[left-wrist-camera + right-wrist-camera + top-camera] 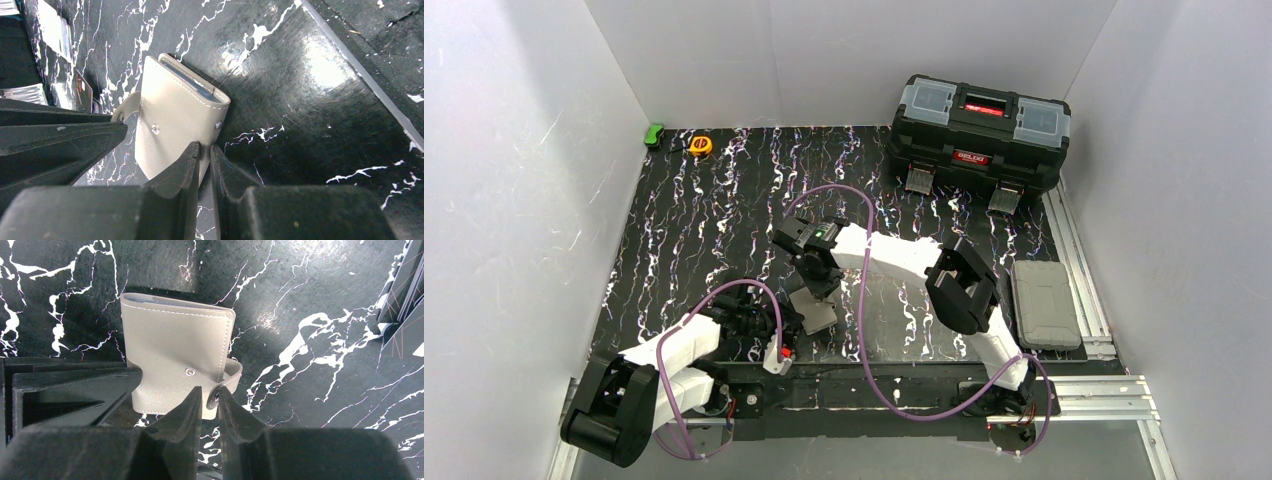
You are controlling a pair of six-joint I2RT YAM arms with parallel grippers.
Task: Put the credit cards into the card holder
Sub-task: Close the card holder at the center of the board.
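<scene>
The card holder is a taupe folded wallet that lies closed on the black marbled table between both arms. In the left wrist view, my left gripper is shut on the near corner of the card holder. In the right wrist view, my right gripper is closing on the snap tab, which curls off the card holder with its snap undone. Thin credit cards lie fanned at the top left of the left wrist view. Dark card edges show at the top right of the right wrist view.
A black toolbox stands at the back right. A grey case lies on the rails at the right. A yellow tape measure and a green item sit at the back left corner. White walls enclose the table.
</scene>
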